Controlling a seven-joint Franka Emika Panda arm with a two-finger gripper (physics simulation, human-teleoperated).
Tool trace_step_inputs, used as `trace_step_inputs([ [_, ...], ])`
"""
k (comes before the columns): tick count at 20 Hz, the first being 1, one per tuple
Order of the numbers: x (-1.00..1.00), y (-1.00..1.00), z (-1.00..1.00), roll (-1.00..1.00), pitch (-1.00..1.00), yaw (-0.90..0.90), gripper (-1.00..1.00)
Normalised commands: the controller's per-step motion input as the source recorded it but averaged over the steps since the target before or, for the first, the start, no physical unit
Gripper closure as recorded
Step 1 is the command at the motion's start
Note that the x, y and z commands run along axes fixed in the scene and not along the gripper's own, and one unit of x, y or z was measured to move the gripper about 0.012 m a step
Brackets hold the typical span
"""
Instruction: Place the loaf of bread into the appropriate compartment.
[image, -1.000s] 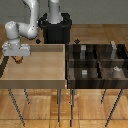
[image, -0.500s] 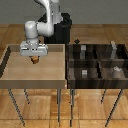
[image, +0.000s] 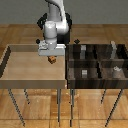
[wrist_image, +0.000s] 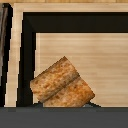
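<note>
The loaf of bread (image: 51, 60) is a tiny orange-brown speckled lump held between my gripper's (image: 51, 58) fingers, above the light wooden tray (image: 15, 75), near the tray's edge toward the exterior view's right. My gripper is shut on it. In the wrist view the loaf (wrist_image: 62, 84) fills the lower middle, tilted, over pale wood with a dark wall band behind it. The dark compartment box (image: 97, 62) stands to the exterior view's right of the gripper.
The dark box has several compartments; some hold small grey cubes (image: 84, 73) and a pale object (image: 116, 70). Grey blocks (image: 82, 50) stand at its back row. The tray has raised pale rims. Both stand on thin legs over a wooden floor.
My gripper has moved from the tray's far left corner toward the exterior view's right, carrying the loaf, and now hangs close to the dark box.
</note>
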Motion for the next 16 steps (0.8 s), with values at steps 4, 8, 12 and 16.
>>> trace_step_inputs([
  [4,0.0,1.0,0.0,0.0,0.0,0.0,1.0],
  [8,0.0,1.0,0.0,0.0,0.0,0.0,1.0],
  [12,0.0,1.0,0.0,0.0,0.0,0.0,1.0],
  [16,0.0,1.0,0.0,0.0,0.0,0.0,1.0],
])
